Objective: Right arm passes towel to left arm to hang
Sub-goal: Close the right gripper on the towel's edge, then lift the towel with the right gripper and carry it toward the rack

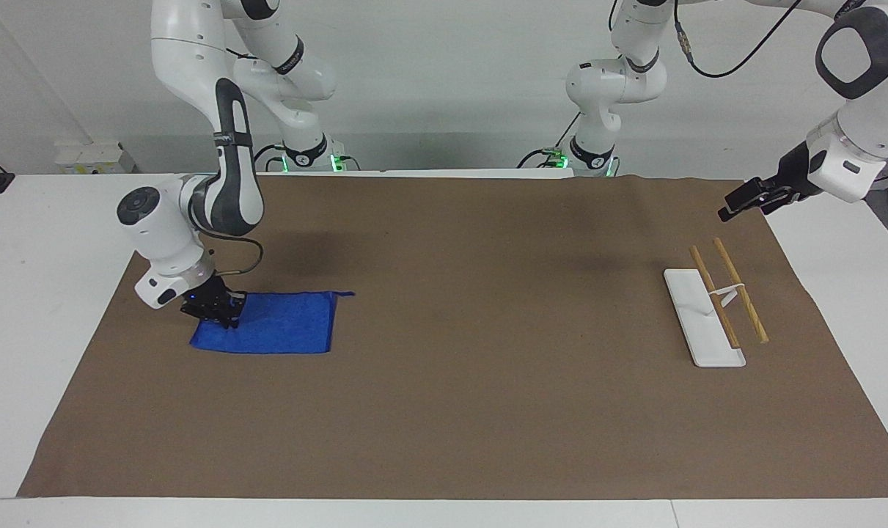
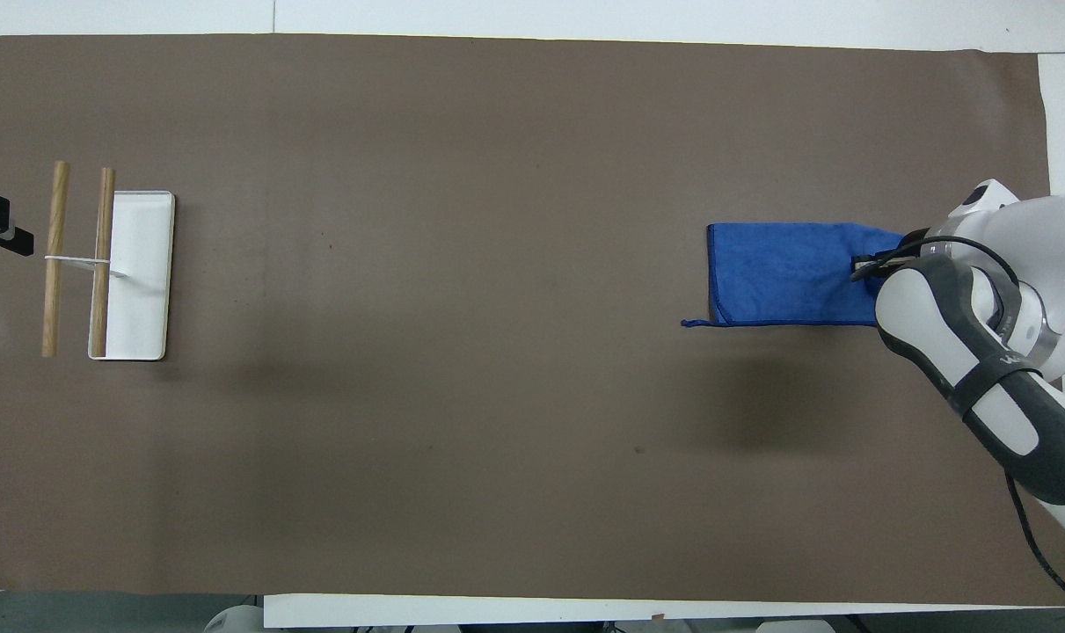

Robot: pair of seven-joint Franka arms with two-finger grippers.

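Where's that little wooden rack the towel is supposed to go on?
The rack stands on the brown mat at the left arm's end of the table, under the waiting left gripper.

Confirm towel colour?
Solid bright blue towel, no pattern; clearest in the overhead view.

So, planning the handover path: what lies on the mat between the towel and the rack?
Only bare brown mat between the towel and the rack, plain in the overhead view.
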